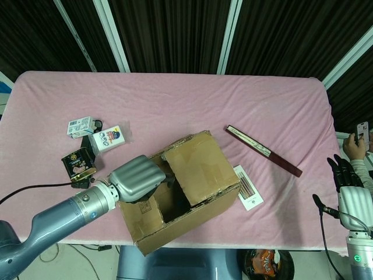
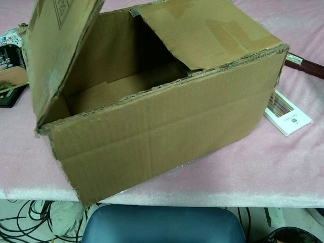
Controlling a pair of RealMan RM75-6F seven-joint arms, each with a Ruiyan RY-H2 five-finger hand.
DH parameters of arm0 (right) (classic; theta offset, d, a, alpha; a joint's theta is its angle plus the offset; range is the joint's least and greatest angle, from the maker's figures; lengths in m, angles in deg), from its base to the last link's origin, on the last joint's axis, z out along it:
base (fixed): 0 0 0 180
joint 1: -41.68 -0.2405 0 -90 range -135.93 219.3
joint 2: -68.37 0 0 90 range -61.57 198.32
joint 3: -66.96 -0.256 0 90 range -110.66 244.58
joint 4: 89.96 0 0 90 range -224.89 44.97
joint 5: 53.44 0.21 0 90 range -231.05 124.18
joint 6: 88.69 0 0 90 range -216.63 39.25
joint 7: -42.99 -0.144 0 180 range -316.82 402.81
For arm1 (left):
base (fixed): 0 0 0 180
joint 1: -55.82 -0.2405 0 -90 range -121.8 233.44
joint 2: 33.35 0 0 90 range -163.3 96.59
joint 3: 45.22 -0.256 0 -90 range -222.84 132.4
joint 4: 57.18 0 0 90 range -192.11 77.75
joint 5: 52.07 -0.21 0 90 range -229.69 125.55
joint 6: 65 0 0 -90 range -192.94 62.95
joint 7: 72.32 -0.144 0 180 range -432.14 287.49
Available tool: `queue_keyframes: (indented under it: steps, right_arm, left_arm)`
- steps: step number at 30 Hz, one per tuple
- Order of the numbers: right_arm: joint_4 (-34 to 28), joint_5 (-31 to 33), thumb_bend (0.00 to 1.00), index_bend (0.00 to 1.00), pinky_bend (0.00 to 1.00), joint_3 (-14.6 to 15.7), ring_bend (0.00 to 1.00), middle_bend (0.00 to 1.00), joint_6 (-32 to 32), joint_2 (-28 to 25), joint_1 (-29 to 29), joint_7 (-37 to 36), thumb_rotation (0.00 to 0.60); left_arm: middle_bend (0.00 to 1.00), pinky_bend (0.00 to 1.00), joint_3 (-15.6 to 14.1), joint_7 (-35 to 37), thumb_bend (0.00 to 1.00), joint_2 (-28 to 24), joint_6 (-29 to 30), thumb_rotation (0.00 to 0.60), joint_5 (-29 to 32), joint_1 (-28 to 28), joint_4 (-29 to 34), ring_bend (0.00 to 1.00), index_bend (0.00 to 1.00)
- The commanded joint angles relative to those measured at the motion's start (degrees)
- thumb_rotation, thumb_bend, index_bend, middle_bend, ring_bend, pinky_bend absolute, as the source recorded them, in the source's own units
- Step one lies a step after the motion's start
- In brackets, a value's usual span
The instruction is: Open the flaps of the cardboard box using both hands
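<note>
The left robot hand [image 1: 137, 179] sits over the left end of the box [image 1: 187, 186], its fingers curled around the raised left flap [image 2: 56, 53]; the fingertips are hidden behind the cardboard, so the exact grip cannot be told. In the chest view that flap stands steeply up, and the box's inside shows open beneath it. The right flap [image 2: 210, 31] lies nearly flat across the other half of the top, its torn edge over the opening.

The right robot hand [image 1: 348, 184] hangs well apart at the surface's right edge, dark fingers pointing up and close together, holding nothing.

The box stands near the front edge of the pink surface [image 1: 175, 105], turned at an angle. Just beside its right end lies a flat white pack of coloured pencils. Beyond that, a long dark stick [image 1: 263, 150] lies diagonally. To the left of the box are a dark tin [image 1: 78, 163], a white packet [image 1: 109, 139] and a small carton [image 1: 80, 125], all near the left arm. A person's hand with a phone [image 1: 364, 132] shows at the far right.
</note>
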Motion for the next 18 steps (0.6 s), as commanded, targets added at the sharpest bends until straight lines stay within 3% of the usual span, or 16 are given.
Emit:
queue_keyframes:
  steps: [1,11,18]
  right_arm:
    - [0.0,0.0,0.32,0.0,0.21,0.0,0.0,0.0,0.0,0.0,0.0,0.0,0.6]
    - [0.1,-0.1,0.33,0.0,0.21,-0.1,0.0,0.0,-0.1,0.1,0.1,-0.2,0.6]
    - [0.3,-0.2,0.33,0.0,0.21,-0.2,0.0,0.0,-0.3,0.3,0.2,-0.2,0.6]
  left_arm:
    - [0.58,0.48,1.5,2.6,0.94,-2.4,-2.2,0.6,-1.5,-1.4,0.8,0.44,0.35]
    - [0.56,0.48,5.5,8.5,0.92,-8.4,-6.1,0.6,-8.1,-6.9,2.2,0.43,0.33]
    - [0.53,0.48,10.5,15.6,0.92,-11.6,-9.8,0.6,-14.4,-12.2,2.2,0.43,0.33]
